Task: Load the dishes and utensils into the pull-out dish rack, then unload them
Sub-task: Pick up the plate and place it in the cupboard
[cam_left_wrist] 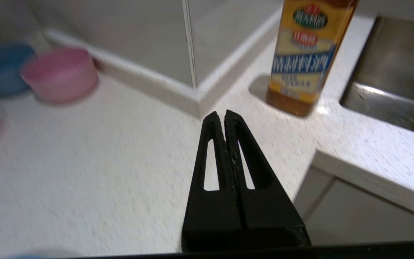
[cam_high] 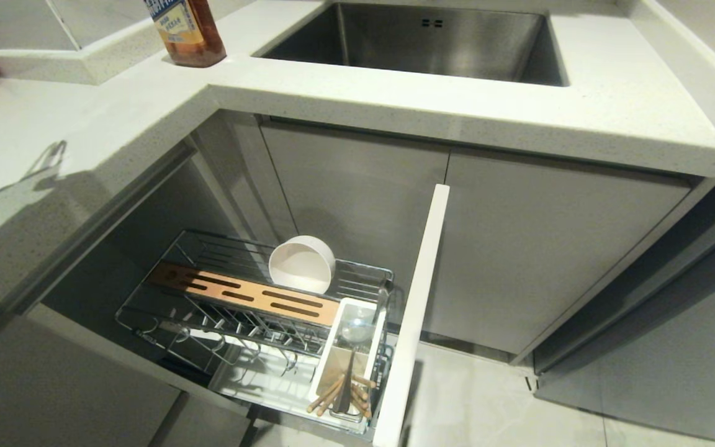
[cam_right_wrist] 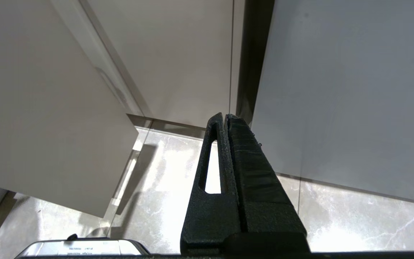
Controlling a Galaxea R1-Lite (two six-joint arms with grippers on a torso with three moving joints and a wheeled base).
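Head view, left to right. The counter point(cam_high: 53, 155) fills the upper left of the frame, with an amber bottle point(cam_high: 185, 31) at top centre-left and the sink point(cam_high: 419, 40) to its right. Below, at lower centre, the pull-out dish rack point(cam_high: 252, 310) stands drawn out. The cream bowl point(cam_high: 301, 264) rests on edge behind the slotted wooden strip point(cam_high: 242, 293). To the right, the white utensil holder point(cam_high: 348, 357) carries the chopsticks point(cam_high: 342, 391) and, apparently, the spoon point(cam_high: 356, 329). The pale cabinet front point(cam_high: 413, 310) closes the rack on its right. The light-blue plate is not in view.

Left wrist view: the left tool point(cam_left_wrist: 224, 114), pressed closed and empty, hangs over the counter near the bottle. Right wrist view: the right tool point(cam_right_wrist: 225, 117), likewise closed and empty, points at the floor point(cam_right_wrist: 336, 216) beside cabinet panels.

Judged step: the left tool travels to its next pick. It should open before descending, approach the bowl's upper rim from above, and lift straight up so the wire prongs are not snagged.
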